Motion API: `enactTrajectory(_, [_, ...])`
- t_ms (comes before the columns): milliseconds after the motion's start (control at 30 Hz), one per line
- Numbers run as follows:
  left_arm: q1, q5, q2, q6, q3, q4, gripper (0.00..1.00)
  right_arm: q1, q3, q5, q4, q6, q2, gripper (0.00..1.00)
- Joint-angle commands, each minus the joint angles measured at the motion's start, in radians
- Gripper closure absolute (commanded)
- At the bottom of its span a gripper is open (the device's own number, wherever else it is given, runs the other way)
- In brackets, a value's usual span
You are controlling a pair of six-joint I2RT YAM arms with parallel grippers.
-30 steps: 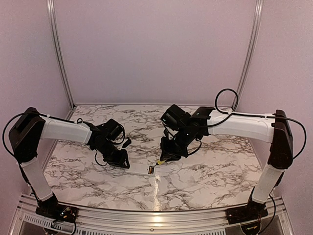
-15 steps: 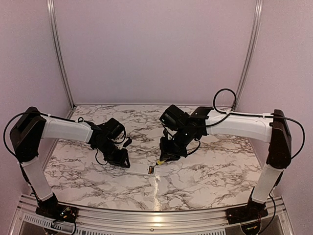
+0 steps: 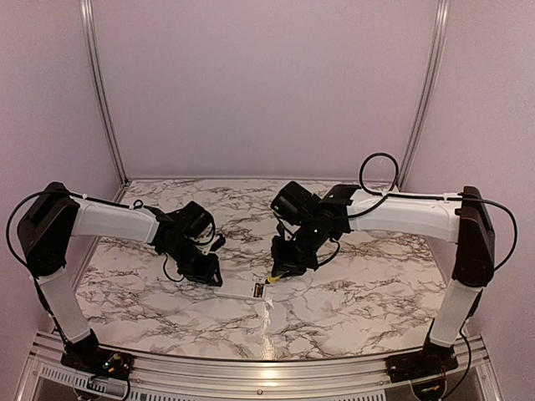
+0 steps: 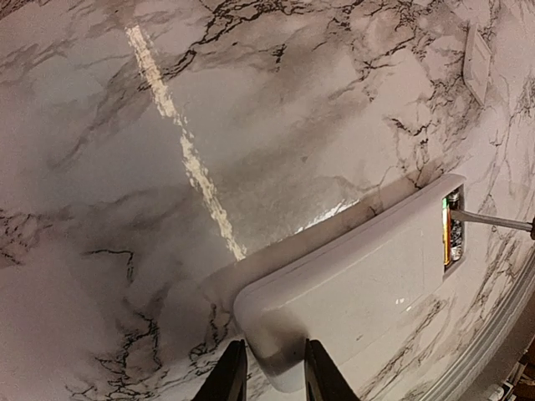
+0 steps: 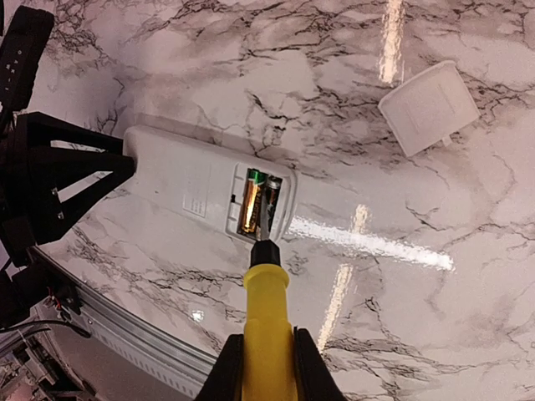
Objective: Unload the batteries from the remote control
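- The right pincer (image 5: 267, 368) is clamped on the yellow handle of a screwdriver (image 5: 267, 305). Its metal tip reaches between the two batteries (image 5: 251, 205) in the opened end of the remote (image 5: 188, 180).
- The left pincer (image 4: 269, 372) is part open at the remote's plain end, with the remote flat on the tabletop (image 5: 401, 317).
- Both batteries, one coppery-gold and one dark, lie side by side in their slot, and neither is lifted.
- The remote lies near the middle of the tabletop's near edge, with its opened end toward the right arm.
- The step in hand looks like prying out the first battery. The next move probably calls for getting the tip under one end of a cell and levering it up gently while the left pincer closes and holds firm.
- A slipping tip could skid off or shove the remote sideways.
- A small white cover (image 5: 429, 107) lies well apart from the remote, out of the way.
- Nothing else crowds the work. The likely obstacle is the tight seating of the cells.
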Motion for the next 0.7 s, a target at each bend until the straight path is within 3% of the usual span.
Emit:
enactTrajectory(0, [-0.003, -0.011, 0.012, 0.004, 0.01, -0.007, 0.75, 0.007, 0.029, -0.007, 0.007, -0.017, 0.018, 1.0])
enactTrajectory(667, [-0.003, -0.011, -0.001, -0.023, 0.002, 0.011, 0.75, 0.007, 0.03, -0.014, -0.011, -0.038, 0.052, 1.0])
